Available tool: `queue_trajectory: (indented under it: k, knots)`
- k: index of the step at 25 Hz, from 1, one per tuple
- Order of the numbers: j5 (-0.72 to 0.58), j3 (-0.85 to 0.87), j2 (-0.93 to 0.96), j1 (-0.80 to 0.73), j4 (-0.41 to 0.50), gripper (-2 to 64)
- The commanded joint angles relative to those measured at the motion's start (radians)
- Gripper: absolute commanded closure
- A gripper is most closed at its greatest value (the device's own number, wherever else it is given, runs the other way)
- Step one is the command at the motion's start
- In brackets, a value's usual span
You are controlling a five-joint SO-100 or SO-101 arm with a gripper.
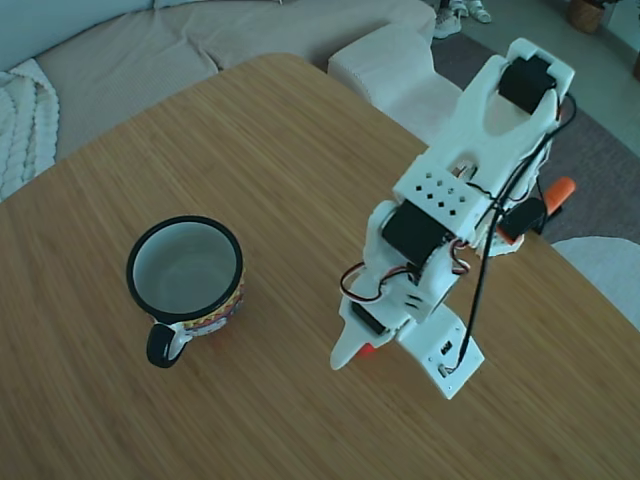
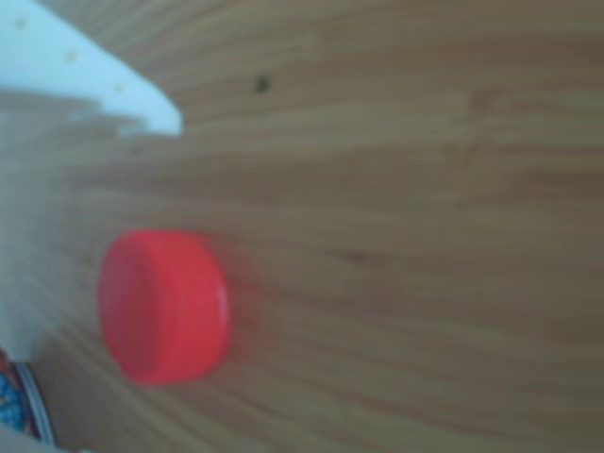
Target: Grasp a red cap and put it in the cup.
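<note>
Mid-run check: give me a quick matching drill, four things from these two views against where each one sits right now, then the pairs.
Things:
1. red cap
2. cup
3. gripper
4. orange clamp handle

Places:
A. at the table's far right edge, behind the arm, in the fixed view
B. standing upright and empty, left of the arm
C. lying on the wood, mostly hidden under the gripper in the fixed view
D. lowered to the table, right over the cap

Pairs: 1-C, 2-B, 3-D, 4-A

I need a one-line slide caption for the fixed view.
White robot arm lowers onto a small red plastic cap beside a white enamel mug on a wooden table.
</note>
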Motion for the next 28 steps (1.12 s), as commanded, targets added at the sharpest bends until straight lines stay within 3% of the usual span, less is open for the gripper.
queue_trajectory:
  k: [1, 7, 12, 17, 23, 28]
  knots:
    - [-0.006, -0.041, 0.009, -0.003, -0.008, 14.2]
    - [0.0, -0.032, 0.009, 0.008, -0.008, 14.9]
    - [-0.005, -0.048, -0.02, 0.008, -0.006, 26.3]
    - [-0.005, -0.058, -0.031, 0.006, -0.003, 29.4]
    - [-0.005, -0.067, -0.031, 0.006, -0.017, 58.2]
    - [-0.005, -0.074, -0.031, 0.008, -0.018, 58.8]
